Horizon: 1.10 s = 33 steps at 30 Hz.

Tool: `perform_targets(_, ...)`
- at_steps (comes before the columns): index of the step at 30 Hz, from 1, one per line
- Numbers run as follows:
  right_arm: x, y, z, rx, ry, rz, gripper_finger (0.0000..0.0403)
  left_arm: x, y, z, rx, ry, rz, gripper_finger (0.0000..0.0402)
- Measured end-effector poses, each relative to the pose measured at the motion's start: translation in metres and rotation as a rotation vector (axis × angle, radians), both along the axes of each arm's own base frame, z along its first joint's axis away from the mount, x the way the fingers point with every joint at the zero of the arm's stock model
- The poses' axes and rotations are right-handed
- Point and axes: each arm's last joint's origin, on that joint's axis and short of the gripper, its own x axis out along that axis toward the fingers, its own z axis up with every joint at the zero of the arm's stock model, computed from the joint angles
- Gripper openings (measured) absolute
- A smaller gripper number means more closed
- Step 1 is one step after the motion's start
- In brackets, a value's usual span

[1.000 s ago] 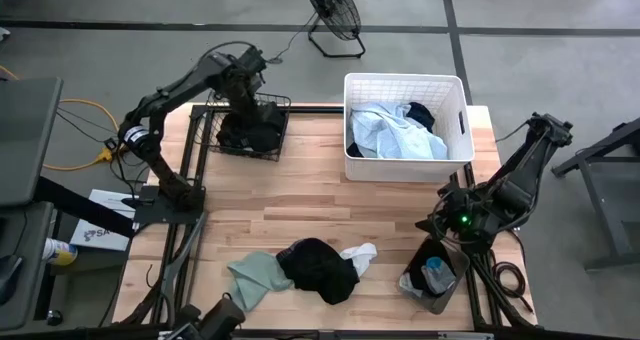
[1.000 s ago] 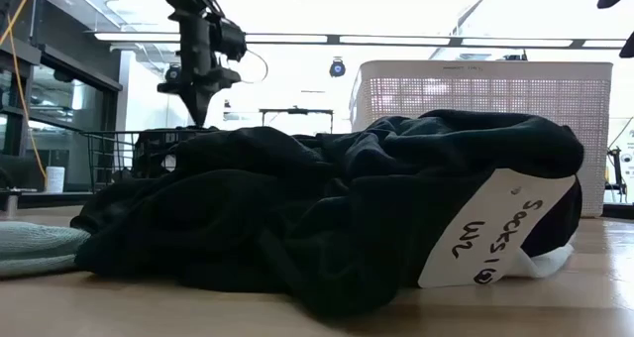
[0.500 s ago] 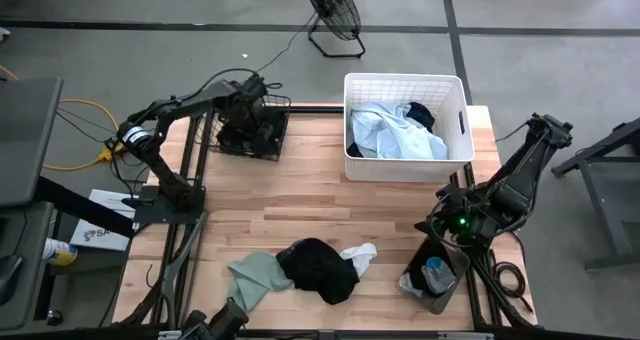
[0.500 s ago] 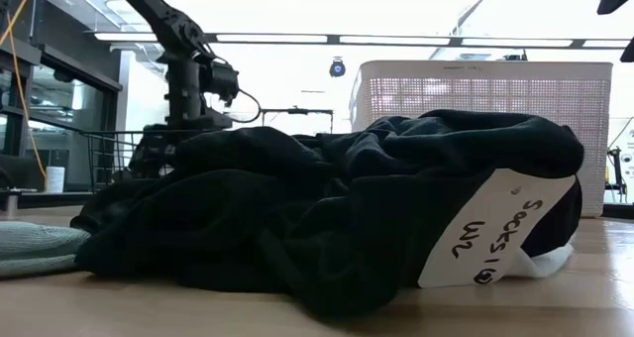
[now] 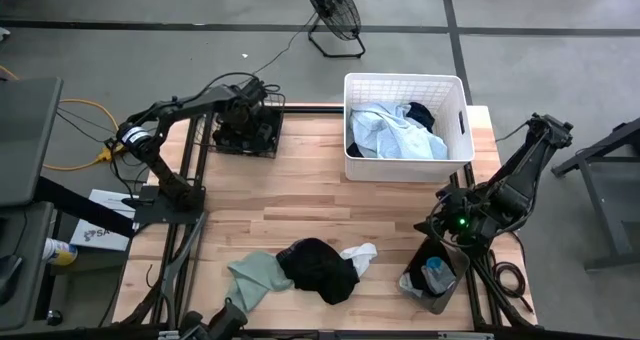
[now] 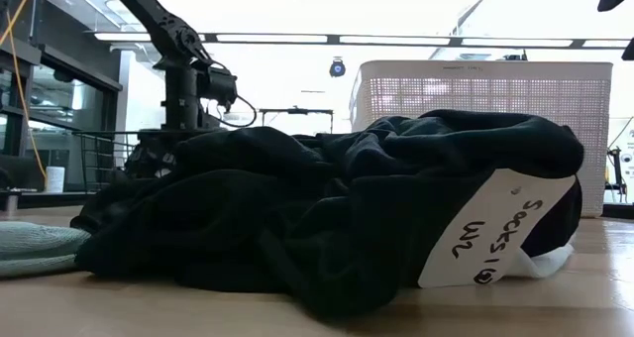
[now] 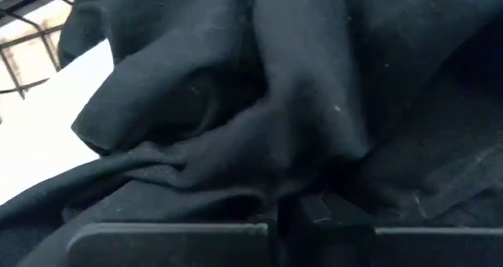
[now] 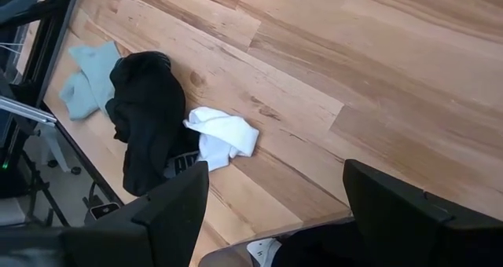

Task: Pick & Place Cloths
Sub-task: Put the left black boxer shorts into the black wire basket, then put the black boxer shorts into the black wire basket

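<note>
My left gripper (image 5: 243,123) is down inside the black wire basket (image 5: 272,140) at the table's far left, shut, pressing on a black cloth (image 7: 236,118) that fills the basket. My right gripper (image 8: 271,208) hovers open over the table's near right part, touching nothing. Near the front edge lie a sage green cloth (image 5: 250,276), a black cloth (image 5: 320,270) and a white cloth (image 5: 359,253), touching each other. The white laundry basket (image 5: 457,90) at the far right holds pale blue cloth (image 5: 395,130) and a dark piece. In the low view the black cloth (image 6: 327,208) bears a white label. My left gripper comes from above, pointing down into the wire basket. Its shut fingers (image 7: 173,235) push down on the black cloth (image 7: 271,190). How many layers, if any, lie between them I cannot tell. The cloth lies bunched in the basket.
A small dark bin (image 5: 430,277) with items stands at the near right corner beside my right arm. A floor fan (image 5: 333,10) stands beyond the table. Bare wood (image 5: 320,205) lies between the baskets and the near pile.
My left gripper has moved down from above the wire basket into it, onto the black cloth, and the cloth now sits lower and more bunched inside the basket. My right arm has kept still.
</note>
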Motion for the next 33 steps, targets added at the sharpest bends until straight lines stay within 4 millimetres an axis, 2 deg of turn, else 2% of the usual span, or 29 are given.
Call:
perform_targets(9, 0.0, 0.0, 0.0, 0.003, -0.003, 0.002, 0.0286, 0.0, 0.0, 0.057, 0.023, -0.013, -0.001, 0.0)
perform_targets(16, 0.0, 0.001, 0.0, 0.008, 0.011, 0.026, 0.0286, -0.001, 0.0, 0.089, 0.036, 0.003, -0.021, 0.0009)
perform_targets(19, 0.0, 0.001, 0.0, 0.019, 0.024, 0.036, 0.0286, -0.001, -0.002, 0.099, 0.015, -0.01, -0.031, 0.0038)
perform_targets(23, 0.0, 0.002, 0.0, 0.025, 0.036, 0.048, 0.0286, 0.003, -0.01, 0.109, -0.041, -0.05, -0.094, 0.0099)
perform_targets(28, 0.0, 0.002, 0.0, 0.016, 0.036, 0.061, 0.0286, 0.016, -0.029, 0.116, -0.121, -0.079, -0.17, 0.0175)
perform_targets(33, 0.0, 0.002, 0.0, 0.009, 0.037, 0.072, 0.0286, 0.035, -0.054, 0.116, -0.166, -0.085, -0.23, 0.0216)
